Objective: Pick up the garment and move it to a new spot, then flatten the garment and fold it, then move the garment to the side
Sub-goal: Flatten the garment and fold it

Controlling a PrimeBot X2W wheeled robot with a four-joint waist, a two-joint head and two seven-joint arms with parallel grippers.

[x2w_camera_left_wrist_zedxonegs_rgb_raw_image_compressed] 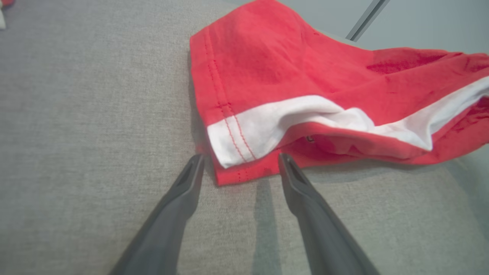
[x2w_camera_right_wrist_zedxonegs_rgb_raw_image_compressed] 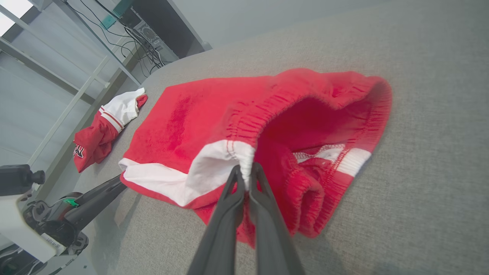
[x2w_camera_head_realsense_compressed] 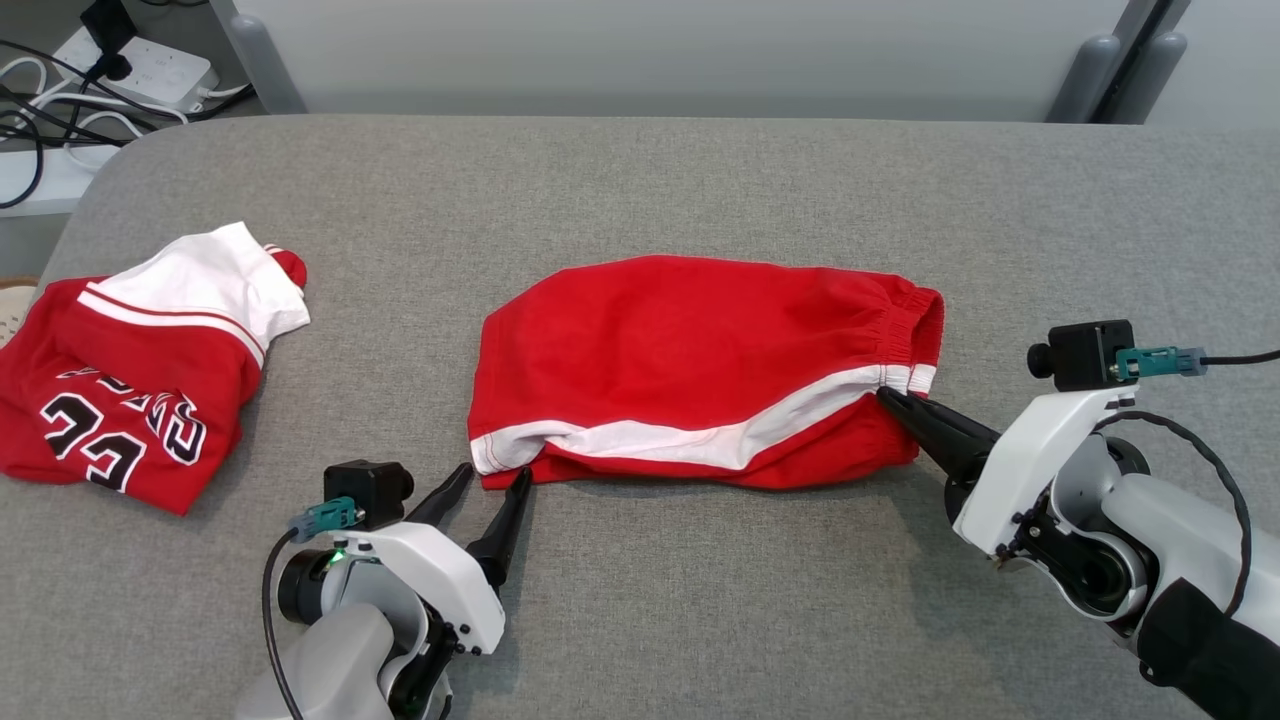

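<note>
Right claw (x2w_camera_head_realsense_compressed: pixel 885 394) pinches the waistband of the red shorts (x2w_camera_head_realsense_compressed: pixel 690 340); left claw (x2w_camera_head_realsense_compressed: pixel 493 472) gapes at their hem.

Just a grey fabric-covered table (x2w_camera_head_realsense_compressed: pixel 700 180). Red shorts (x2w_camera_head_realsense_compressed: pixel 690 350) with a white stripe lying roughly mid-table, crumpled red-and-white jersey (x2w_camera_head_realsense_compressed: pixel 130 390) over on the left, well apart.

A grey fabric tabletop (x2w_camera_head_realsense_compressed: pixel 700 180) meets a pale wall (x2w_camera_head_realsense_compressed: pixel 650 50), with cables (x2w_camera_head_realsense_compressed: pixel 40 110) beyond.
</note>
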